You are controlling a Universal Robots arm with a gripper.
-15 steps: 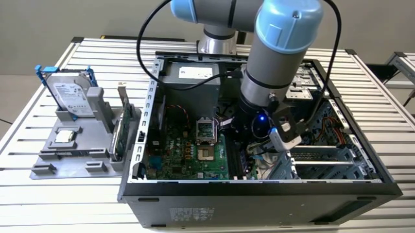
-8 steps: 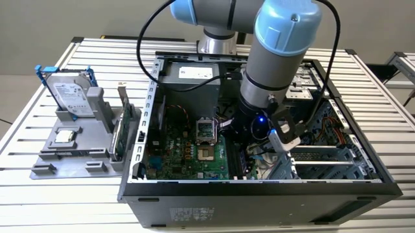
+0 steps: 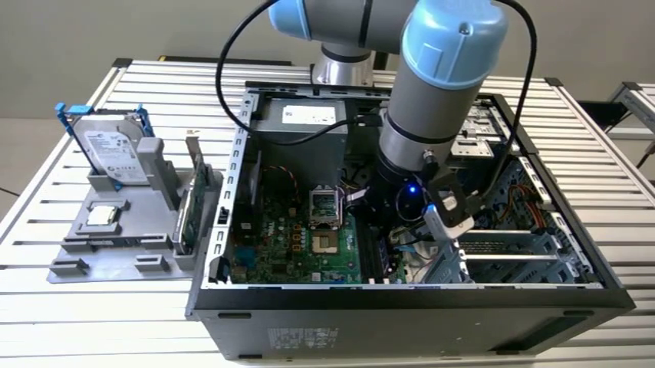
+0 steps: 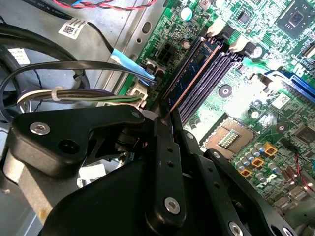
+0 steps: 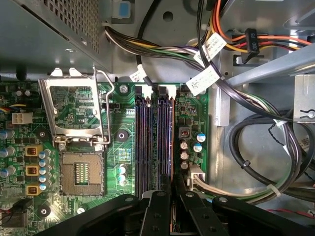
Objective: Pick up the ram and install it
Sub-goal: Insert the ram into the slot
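The ram (image 4: 193,69) is a thin dark board seen edge on. It stands along the outermost of the memory slots (image 5: 150,142), on the side next to the cable bundle, with its top edge (image 5: 171,142) running the length of the slot. My gripper (image 4: 165,120) is down inside the open computer case (image 3: 409,307). Its black fingers (image 5: 162,211) are closed on the near end of the ram, and the linkage hides that end. In the exterior view the gripper (image 3: 384,230) sits low over the green motherboard (image 3: 291,238).
The bare processor socket (image 5: 81,174) with its raised metal frame (image 5: 76,110) lies beside the slots. Bundled cables (image 5: 256,142) crowd the other side. Outside the case, a grey fixture (image 3: 113,238) holds a hard drive (image 3: 107,149) and a green expansion card (image 3: 189,203).
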